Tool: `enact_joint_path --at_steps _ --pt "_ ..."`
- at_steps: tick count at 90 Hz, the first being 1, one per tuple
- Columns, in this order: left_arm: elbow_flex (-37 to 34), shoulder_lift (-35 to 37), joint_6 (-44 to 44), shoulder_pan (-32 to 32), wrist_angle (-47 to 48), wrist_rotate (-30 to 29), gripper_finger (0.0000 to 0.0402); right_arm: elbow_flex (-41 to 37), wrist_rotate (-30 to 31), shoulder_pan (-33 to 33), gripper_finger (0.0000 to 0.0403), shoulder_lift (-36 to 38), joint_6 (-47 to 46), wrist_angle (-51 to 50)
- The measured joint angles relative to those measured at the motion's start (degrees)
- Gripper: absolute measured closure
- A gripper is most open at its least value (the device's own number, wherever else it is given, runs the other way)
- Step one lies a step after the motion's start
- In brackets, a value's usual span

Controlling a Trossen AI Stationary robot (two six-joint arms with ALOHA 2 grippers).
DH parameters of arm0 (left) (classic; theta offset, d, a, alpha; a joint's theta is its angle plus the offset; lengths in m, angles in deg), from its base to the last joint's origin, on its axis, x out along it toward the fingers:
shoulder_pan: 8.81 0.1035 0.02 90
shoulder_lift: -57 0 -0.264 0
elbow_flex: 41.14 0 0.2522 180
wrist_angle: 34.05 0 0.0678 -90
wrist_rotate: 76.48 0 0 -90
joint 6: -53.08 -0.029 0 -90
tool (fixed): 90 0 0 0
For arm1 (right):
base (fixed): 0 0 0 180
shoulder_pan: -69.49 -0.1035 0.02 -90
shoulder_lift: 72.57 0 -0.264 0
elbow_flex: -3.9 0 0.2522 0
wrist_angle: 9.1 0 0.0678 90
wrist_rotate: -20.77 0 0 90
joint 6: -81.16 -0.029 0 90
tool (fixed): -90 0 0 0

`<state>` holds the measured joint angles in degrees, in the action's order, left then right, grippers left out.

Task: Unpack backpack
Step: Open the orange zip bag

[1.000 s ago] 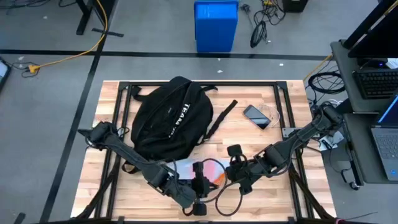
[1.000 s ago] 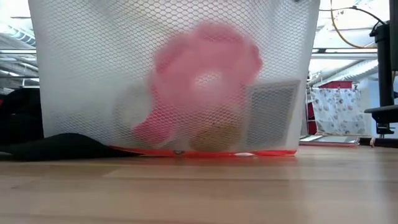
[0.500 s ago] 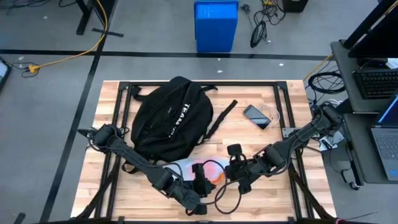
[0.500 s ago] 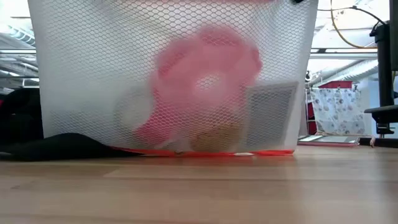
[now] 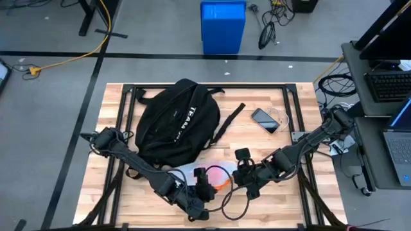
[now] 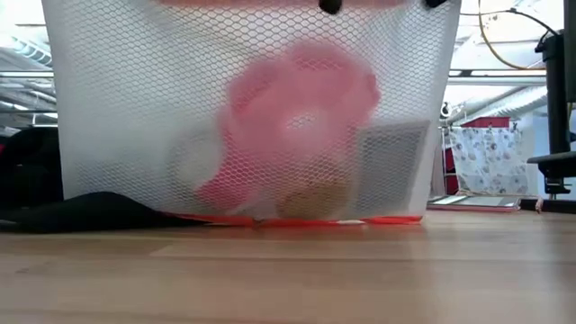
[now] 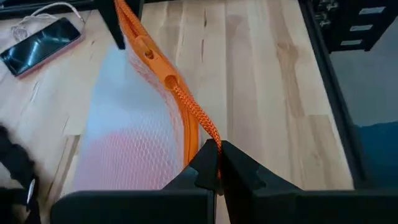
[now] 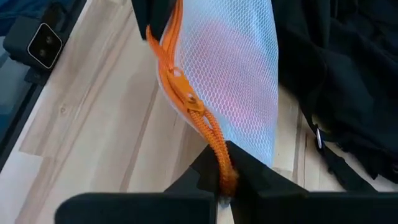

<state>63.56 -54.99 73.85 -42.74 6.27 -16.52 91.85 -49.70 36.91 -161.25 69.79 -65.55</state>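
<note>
A grey floor (image 5: pixel 51 115) surrounds the wooden counter (image 5: pixel 270 144), crossed by dark tape lines and a yellow cable (image 5: pixel 77 54). Beyond the counter's far edge stands a blue bin (image 5: pixel 223 27). Past its right edge, a desk (image 5: pixel 379 96) carries a keyboard (image 5: pixel 390 85) and a laptop (image 5: pixel 399 144).

overhead, table-level and both wrist views share, seemingly, one mesh pouch (image 6: pixel 243 117).

One backpack (image 5: pixel 174 125) lies on the counter (image 5: pixel 282 199). One white mesh pouch (image 5: pixel 200 173) with one orange zipper (image 7: pixel 180 93) is there too, holding one pink item (image 6: pixel 301 112). One phone (image 5: pixel 264 120) lies on the wood. Two dark arms reach in, each with one claw: the left claw (image 7: pixel 214 167) and the right claw (image 8: pixel 224 176). One blue bin (image 5: pixel 223 27) stands on the floor.
</note>
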Motion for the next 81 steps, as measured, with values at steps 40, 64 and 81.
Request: enact_joint_path --at_steps 40,64,81 --pt "-0.1 4.4 7.6 -2.9 11.4 -2.1 0.0401 0.0 0.0 0.0 0.0403 0.0 -1.4 -3.0" --pt "-0.1 5.3 9.0 -5.1 14.6 -4.5 0.0401 0.0 0.0 0.0 0.0403 0.0 -1.4 -3.0" --pt "-0.1 5.3 13.0 -5.5 19.1 -4.7 0.0401 0.0 0.0 0.0 0.0403 0.0 -1.6 -3.5"
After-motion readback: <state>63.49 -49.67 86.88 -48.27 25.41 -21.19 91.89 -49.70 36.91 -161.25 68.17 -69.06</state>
